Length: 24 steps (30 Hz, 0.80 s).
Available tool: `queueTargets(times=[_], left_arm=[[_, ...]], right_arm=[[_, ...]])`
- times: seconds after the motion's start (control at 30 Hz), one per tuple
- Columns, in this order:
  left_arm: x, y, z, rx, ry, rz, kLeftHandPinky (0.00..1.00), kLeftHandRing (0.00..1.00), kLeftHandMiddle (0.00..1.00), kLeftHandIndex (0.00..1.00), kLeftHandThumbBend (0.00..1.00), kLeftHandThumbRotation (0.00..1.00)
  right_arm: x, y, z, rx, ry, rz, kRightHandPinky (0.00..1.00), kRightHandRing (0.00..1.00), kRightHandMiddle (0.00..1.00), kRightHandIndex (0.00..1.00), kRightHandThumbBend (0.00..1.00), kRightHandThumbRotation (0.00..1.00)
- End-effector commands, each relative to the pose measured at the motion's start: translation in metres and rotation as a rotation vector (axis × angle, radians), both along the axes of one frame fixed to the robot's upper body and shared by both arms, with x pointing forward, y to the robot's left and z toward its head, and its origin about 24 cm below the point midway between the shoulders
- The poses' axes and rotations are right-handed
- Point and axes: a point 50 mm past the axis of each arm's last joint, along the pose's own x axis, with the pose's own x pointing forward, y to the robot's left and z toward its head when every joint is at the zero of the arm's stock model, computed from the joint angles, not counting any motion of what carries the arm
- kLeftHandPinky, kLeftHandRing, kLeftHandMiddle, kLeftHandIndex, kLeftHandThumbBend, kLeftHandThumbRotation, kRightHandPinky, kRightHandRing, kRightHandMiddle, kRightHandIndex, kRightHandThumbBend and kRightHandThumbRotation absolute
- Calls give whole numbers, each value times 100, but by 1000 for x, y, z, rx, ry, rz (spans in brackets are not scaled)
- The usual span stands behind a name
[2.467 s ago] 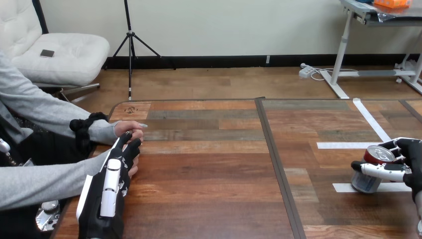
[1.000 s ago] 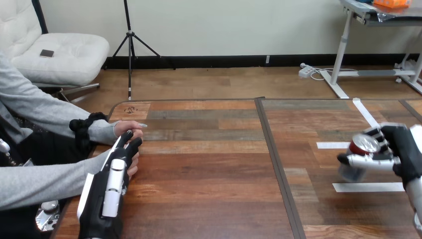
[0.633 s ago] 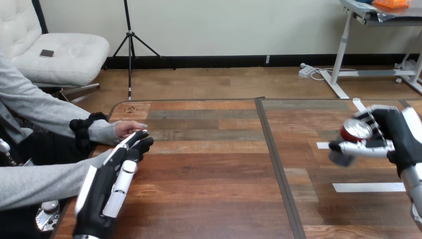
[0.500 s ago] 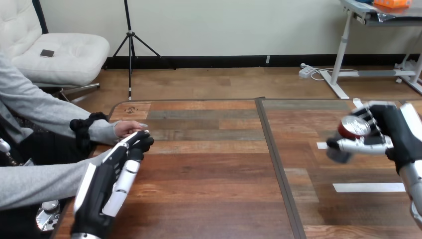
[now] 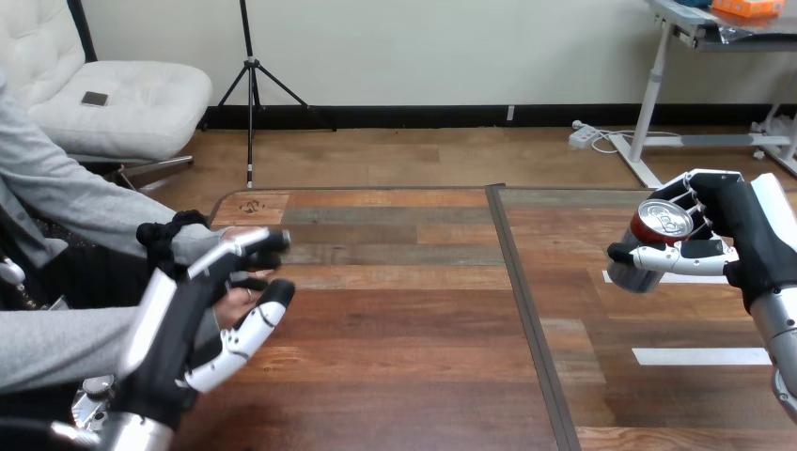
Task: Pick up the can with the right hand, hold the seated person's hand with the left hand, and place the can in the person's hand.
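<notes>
Head camera above near edge of table [image 5: 395, 329]; faces forward and down; close range; far edge visible.

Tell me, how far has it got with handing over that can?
Done: the right hand is closed round the can and holds it above the table. In hand: the left hand is spread over the person's hand, not yet closed round it. Left: grasp that hand, carry the can across and set it there.
</notes>
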Motion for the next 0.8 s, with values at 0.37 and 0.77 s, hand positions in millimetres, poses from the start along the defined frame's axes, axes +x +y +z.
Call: queueTargets(times=[0.37, 0.77], left_arm=[[4, 8, 92, 266, -274, 2, 76, 94, 98, 98, 100, 56], [11, 24, 102, 412, -236, 60, 64, 89, 95, 96, 100, 41]], right_arm=[[11, 12, 23, 18, -103, 61, 29, 33, 41, 43, 82, 0], [10, 13, 21, 28, -94, 61, 32, 35, 41, 43, 82, 0]])
